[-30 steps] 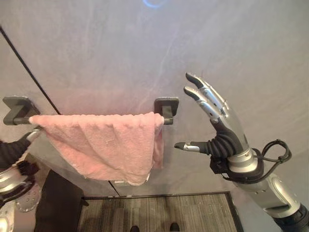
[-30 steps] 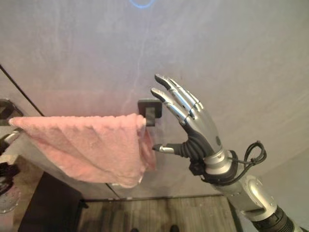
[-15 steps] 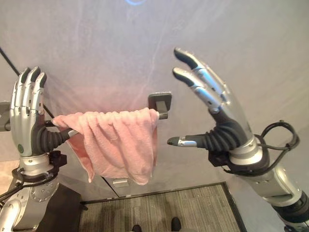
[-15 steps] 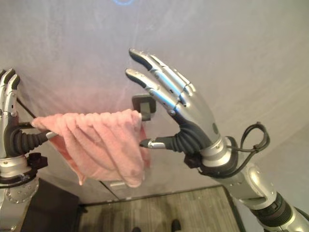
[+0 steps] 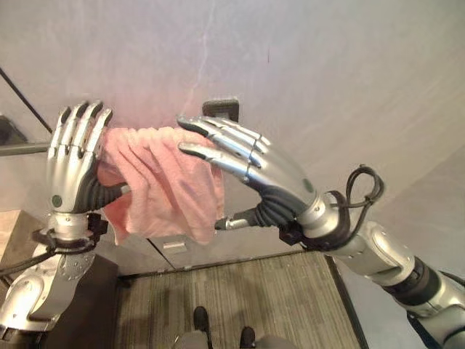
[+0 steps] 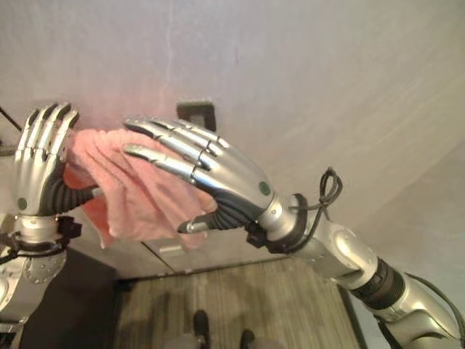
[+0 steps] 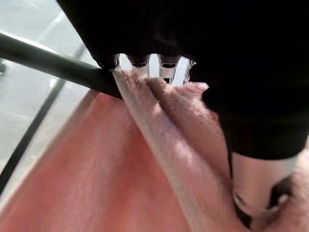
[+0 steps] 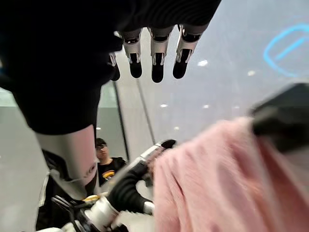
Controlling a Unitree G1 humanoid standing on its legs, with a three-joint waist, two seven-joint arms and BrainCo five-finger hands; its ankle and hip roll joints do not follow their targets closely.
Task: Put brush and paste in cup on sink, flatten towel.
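Towel [image 5: 163, 178], pink, bunched on the dark bar [image 5: 22, 148], frame centre-left. My left hand [image 5: 73, 163] flat against its left end, fingers straight. My right hand [image 5: 251, 163] spread before its right side.

There is one pink towel [image 5: 171, 185], all bunched up, hanging on one dark bar [image 5: 22, 148]. Two dark brackets hold the bar to the wall, and there are two robot hands by the towel, the left hand [image 5: 73, 163] and the right hand [image 5: 251, 163]. One person [image 8: 104, 159] shows in the right wrist view.
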